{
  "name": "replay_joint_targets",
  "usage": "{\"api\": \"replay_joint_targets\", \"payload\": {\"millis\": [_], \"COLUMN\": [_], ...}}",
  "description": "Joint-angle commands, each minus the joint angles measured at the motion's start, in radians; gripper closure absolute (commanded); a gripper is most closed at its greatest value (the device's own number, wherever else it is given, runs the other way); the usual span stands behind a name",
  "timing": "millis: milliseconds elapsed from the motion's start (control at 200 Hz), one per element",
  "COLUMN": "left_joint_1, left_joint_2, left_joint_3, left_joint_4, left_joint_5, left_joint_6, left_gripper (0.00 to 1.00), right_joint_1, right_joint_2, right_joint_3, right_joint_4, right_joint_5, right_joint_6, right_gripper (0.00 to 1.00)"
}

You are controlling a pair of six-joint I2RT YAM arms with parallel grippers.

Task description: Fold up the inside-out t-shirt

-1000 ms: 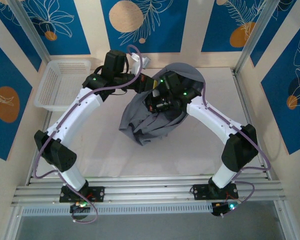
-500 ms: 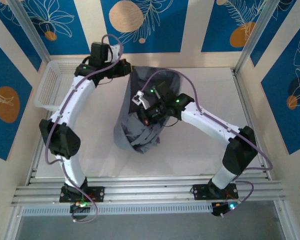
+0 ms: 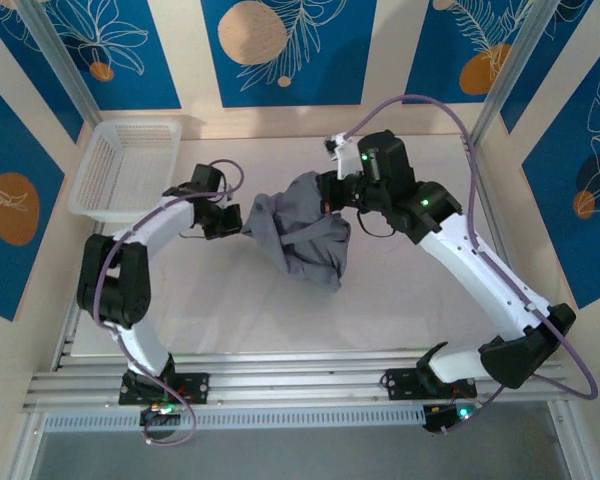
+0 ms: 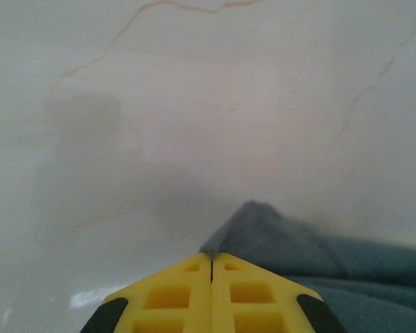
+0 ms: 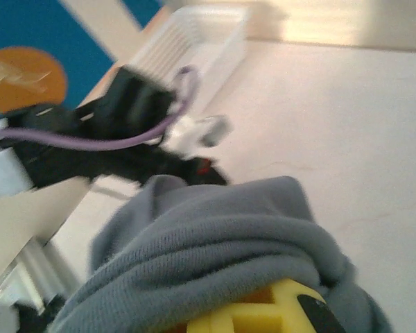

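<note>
The slate-grey inside-out t-shirt (image 3: 302,232) hangs in a crumpled bunch over mid-table, stretched between the two grippers. My left gripper (image 3: 237,222) is low at the bunch's left edge. In the left wrist view its yellow jaws (image 4: 211,255) are shut, with a corner of the t-shirt (image 4: 277,232) pinched at the tips just above the table. My right gripper (image 3: 329,196) is at the bunch's upper right. In the right wrist view, folds of the t-shirt (image 5: 222,243) drape over its yellow fingers (image 5: 281,313) and hide the tips.
A white basket (image 3: 125,165) stands at the back left corner and also appears in the right wrist view (image 5: 194,35). The left arm (image 5: 118,118) lies just beyond the cloth there. Bare pale tabletop (image 3: 400,290) lies in front of and to the right of the t-shirt.
Both arms have spread apart: the left gripper dropped to the table at the left, the right swung up and right. The shirt still hangs in a bundle, now with a corner drawn left.
</note>
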Motion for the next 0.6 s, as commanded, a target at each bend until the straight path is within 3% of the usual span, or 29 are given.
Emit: {"api": "replay_joint_targets", "payload": {"millis": [0,70,225,315,460,595], "left_joint_1": [0.063,0.104,0.082,-0.013,-0.240,-0.364], "left_joint_2": [-0.083,-0.110,-0.248,-0.307,-0.232,-0.133], "left_joint_3": [0.000,-0.002,0.010,0.040,0.142,0.156], "left_joint_4": [-0.018,-0.014,0.142,0.246,0.239,0.209], "left_joint_5": [-0.071,0.024,0.329,0.385,0.448,0.337], "left_joint_6": [0.015,0.013,-0.130,-0.215,-0.217,-0.200], "left_gripper": [1.00,0.97,0.45,0.21,0.09,0.01], "right_joint_1": [-0.091,-0.118,-0.112,-0.107,-0.101,-0.093], "right_joint_2": [-0.089,-0.108,-0.074,-0.047,-0.004,0.029], "right_joint_3": [-0.007,-0.027,-0.048,-0.057,-0.034,0.014], "right_joint_4": [0.037,0.051,0.040,0.042,0.054,0.041], "right_joint_5": [0.163,0.121,0.030,0.018,-0.013,-0.034], "right_joint_6": [0.073,0.089,0.128,0.154,0.185,0.194], "right_gripper": [1.00,1.00,1.00,1.00,1.00,1.00]}}
